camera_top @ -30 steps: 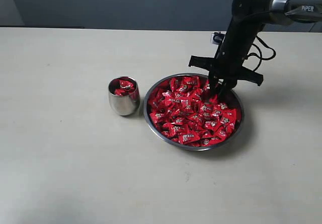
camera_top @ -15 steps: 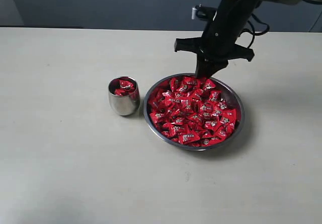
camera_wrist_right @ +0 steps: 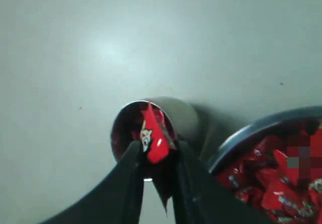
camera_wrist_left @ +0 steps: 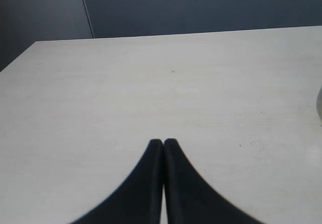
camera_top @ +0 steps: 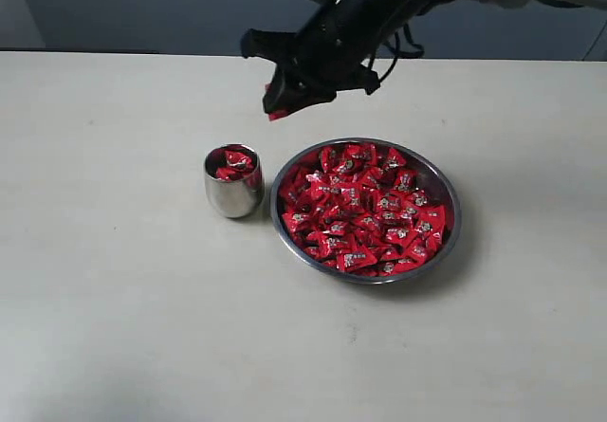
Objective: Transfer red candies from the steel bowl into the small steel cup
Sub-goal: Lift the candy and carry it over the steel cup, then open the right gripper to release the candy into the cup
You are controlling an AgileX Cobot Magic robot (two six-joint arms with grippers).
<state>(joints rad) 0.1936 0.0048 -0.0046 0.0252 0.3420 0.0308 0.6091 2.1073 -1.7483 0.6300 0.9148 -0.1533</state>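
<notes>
In the exterior view, my right gripper (camera_top: pixel 278 109) had been down among the red candies (camera_top: pixel 365 211) at the far side of the steel bowl (camera_top: pixel 453 221) a second earlier. By this moment it had lifted clear and swung across. It hung above the table (camera_top: pixel 114 280), near the small steel cup (camera_top: pixel 233 194) but not yet over it, with the held candy (camera_top: pixel 276 115) showing red at its tip. The cup had a few candies in it; the bowl was heaped.

In the left wrist view, my left gripper (camera_wrist_left: pixel 163 146) was pressed together on nothing, over bare table.

In the right wrist view, my jaws stood narrow, pinching the held candy (camera_wrist_right: pixel 153 136) by its wrapper. The cup's mouth (camera_wrist_right: pixel 183 114) lay just beyond it and the bowl's rim (camera_wrist_right: pixel 241 136) beside that. I judged the pick done and the carry nearly finished, leaving only to centre over the cup and let go.
</notes>
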